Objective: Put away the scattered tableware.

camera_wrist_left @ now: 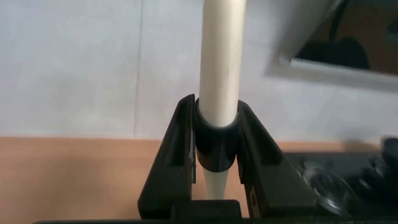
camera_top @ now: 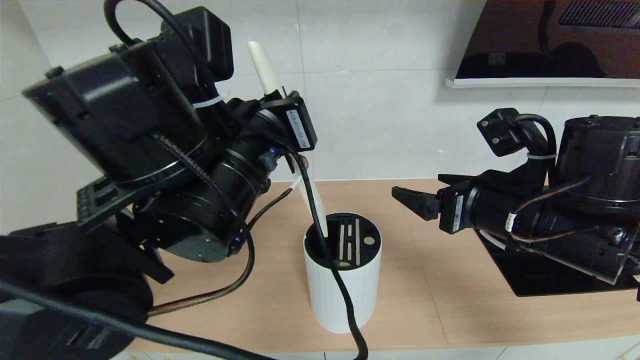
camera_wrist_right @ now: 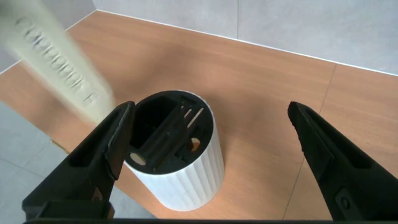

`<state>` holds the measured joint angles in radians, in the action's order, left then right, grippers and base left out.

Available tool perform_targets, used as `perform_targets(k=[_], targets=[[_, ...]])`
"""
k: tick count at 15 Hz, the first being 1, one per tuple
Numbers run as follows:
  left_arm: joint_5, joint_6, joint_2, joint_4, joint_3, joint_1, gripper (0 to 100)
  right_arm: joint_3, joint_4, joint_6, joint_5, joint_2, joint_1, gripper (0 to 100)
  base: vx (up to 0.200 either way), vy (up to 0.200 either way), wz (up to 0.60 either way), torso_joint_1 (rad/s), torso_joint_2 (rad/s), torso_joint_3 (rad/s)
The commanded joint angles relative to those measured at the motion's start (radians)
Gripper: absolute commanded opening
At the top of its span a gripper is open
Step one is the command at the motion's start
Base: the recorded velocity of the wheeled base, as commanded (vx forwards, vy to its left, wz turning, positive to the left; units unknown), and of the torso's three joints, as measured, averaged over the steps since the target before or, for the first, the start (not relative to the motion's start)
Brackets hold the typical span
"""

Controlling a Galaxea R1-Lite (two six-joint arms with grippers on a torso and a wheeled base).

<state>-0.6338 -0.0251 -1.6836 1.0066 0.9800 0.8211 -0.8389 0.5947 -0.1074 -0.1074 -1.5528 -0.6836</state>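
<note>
My left gripper [camera_wrist_left: 217, 107] is shut on a cream utensil [camera_wrist_left: 221, 56], held steeply tilted with its handle [camera_top: 263, 65] pointing up. The utensil's lower end [camera_top: 316, 210] is still outside the large opening of a white ribbed holder [camera_top: 342, 287] with a black slotted insert, standing on the wooden counter [camera_top: 430, 305]. The utensil [camera_wrist_right: 56, 59] and the holder [camera_wrist_right: 186, 177] also appear in the right wrist view. My right gripper [camera_top: 420, 189] hangs open to the right of the holder, a little above its rim, with nothing between its fingers [camera_wrist_right: 112, 143].
A black cooktop [camera_top: 545, 277] is set into the counter at the right, under my right arm. A dark range hood [camera_top: 550, 45] hangs on the tiled wall above it. The counter's front edge runs just below the holder.
</note>
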Motion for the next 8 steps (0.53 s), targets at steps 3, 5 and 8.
perform_targets(k=[3,5,8], targets=[[-0.015,0.145,-0.105,0.222,-0.084,0.044,0,0.000,0.001,0.000,0.000,0.000,-0.001,100,0.000,0.000,0.00,0.000,0.00,0.000],[-0.024,0.149,-0.145,0.253,-0.083,0.044,0,0.000,0.001,0.000,0.000,-0.004,-0.001,100,0.000,0.000,0.00,0.000,0.00,0.000],[-0.024,0.146,-0.162,0.254,-0.083,0.047,0,0.000,0.001,0.000,0.000,-0.007,-0.001,100,0.000,0.000,0.00,0.000,0.00,0.000]])
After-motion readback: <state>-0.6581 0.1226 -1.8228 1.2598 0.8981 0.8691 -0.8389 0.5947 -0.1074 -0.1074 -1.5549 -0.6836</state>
